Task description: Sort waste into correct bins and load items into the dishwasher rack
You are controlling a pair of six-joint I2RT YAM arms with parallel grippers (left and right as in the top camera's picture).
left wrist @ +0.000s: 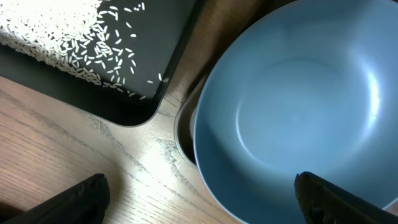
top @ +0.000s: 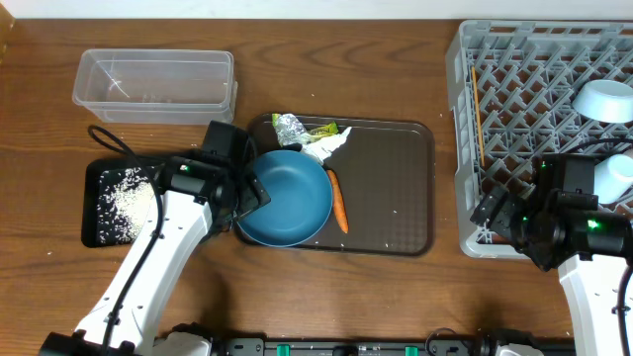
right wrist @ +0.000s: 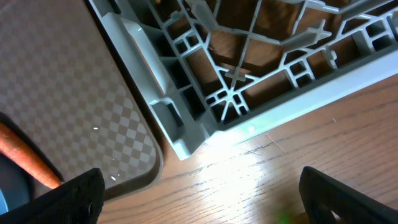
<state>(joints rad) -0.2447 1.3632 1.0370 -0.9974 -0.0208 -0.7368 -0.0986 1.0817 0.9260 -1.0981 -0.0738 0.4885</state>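
The large dark-blue bowl [top: 287, 198] [left wrist: 292, 106] sits at the left end of the brown tray. My left gripper [top: 252, 193] [left wrist: 202, 205] is open, straddling the bowl's left rim with one finger over the bowl and one over the table. An orange carrot [top: 338, 201] [right wrist: 25, 155] lies beside the bowl. Foil [top: 289, 127], a green-yellow wrapper [top: 321, 130] and a white tissue [top: 326, 146] lie behind it. White rice [top: 127, 198] [left wrist: 62, 37] lies in the black tray [top: 87, 203] [left wrist: 161, 43]. My right gripper [top: 495, 213] [right wrist: 202, 199] is open and empty over the table by the corner of the grey rack [top: 460, 148] [right wrist: 186, 93].
The clear tub [top: 153, 79] stands at the back left. The rack holds a small pale-blue bowl [top: 605, 99], a pale-blue cup [top: 615, 176] and chopsticks [top: 478, 109]. The brown tray [top: 386, 188] [right wrist: 74, 81] lies between the black tray and the rack.
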